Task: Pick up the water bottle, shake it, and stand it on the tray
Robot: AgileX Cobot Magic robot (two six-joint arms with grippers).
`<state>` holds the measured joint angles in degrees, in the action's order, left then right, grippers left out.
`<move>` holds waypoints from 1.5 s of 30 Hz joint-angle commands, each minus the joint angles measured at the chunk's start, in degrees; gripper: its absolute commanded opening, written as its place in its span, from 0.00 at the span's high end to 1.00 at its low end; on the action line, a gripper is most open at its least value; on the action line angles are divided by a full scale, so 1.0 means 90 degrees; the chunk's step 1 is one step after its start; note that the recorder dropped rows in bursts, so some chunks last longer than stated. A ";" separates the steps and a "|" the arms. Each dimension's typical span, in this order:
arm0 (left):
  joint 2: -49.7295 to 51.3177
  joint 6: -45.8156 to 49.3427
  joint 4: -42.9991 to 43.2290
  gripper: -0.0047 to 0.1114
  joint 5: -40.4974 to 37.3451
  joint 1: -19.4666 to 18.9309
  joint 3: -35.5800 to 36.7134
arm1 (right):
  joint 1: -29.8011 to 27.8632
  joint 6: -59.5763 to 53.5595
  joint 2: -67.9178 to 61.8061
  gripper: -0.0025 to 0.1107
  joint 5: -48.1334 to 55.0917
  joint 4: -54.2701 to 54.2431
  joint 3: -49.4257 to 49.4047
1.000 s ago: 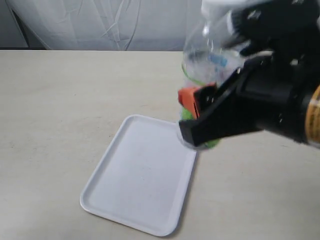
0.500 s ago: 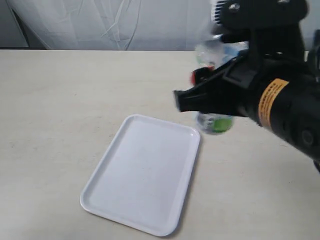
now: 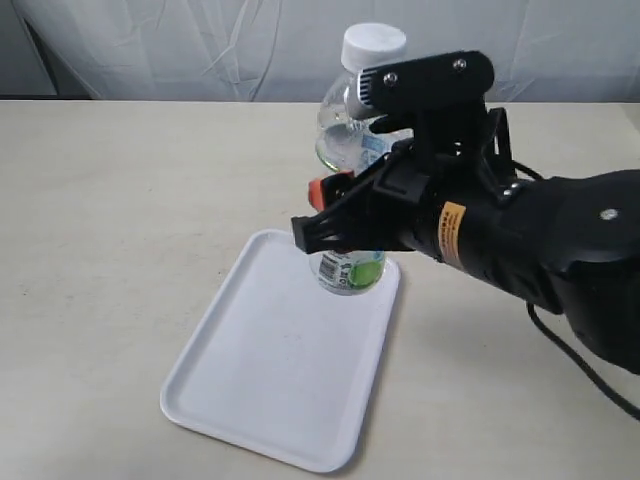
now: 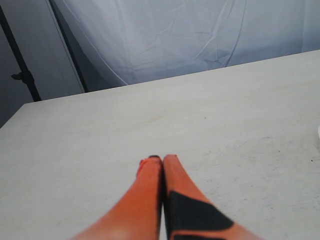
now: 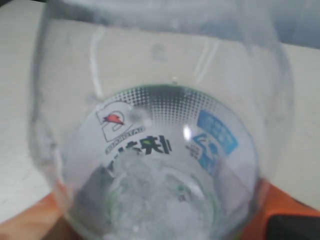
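The water bottle (image 3: 352, 125) is upright, with its white cap (image 3: 373, 45) on top and its green-and-white label (image 3: 350, 272) low on the body. My right gripper (image 3: 330, 212) is shut on the bottle's middle, one orange fingertip (image 3: 318, 190) showing on the left side. The bottle's base hangs over the far right corner of the white tray (image 3: 260, 380); whether it touches the tray I cannot tell. In the right wrist view the bottle (image 5: 160, 150) fills the frame between orange fingers (image 5: 272, 212). My left gripper (image 4: 160, 159) is shut and empty over bare table, out of the exterior view.
The beige table (image 3: 110, 200) stretches to the left of and behind the tray. A white curtain (image 3: 200, 40) hangs along the back. My bulky black right arm (image 3: 520, 240) covers the table's right side.
The right arm has swung left and down with the bottle, from high at the right to over the tray's far right corner. The bottle now shows sharp and upright, no longer blurred.
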<state>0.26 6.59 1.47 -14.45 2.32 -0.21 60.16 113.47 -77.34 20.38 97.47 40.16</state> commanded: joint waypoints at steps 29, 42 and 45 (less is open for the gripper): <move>-0.0029 -0.0004 0.0022 0.96 0.0085 0.0002 0.0024 | -0.0341 -0.1779 -0.1285 0.98 -0.0942 0.0275 0.1536; -0.0029 -0.0004 0.0022 0.96 0.0085 0.0002 0.0024 | -0.1591 -0.0386 -0.1692 0.98 -0.5482 -0.0123 0.1729; -0.0029 -0.0004 0.0022 0.96 0.0085 0.0002 0.0024 | -0.1799 -0.1720 -0.1736 0.98 -0.5847 -0.1483 0.1627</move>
<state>0.26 6.59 1.47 -14.45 2.32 -0.21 46.14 107.44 -93.14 -28.27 94.40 54.80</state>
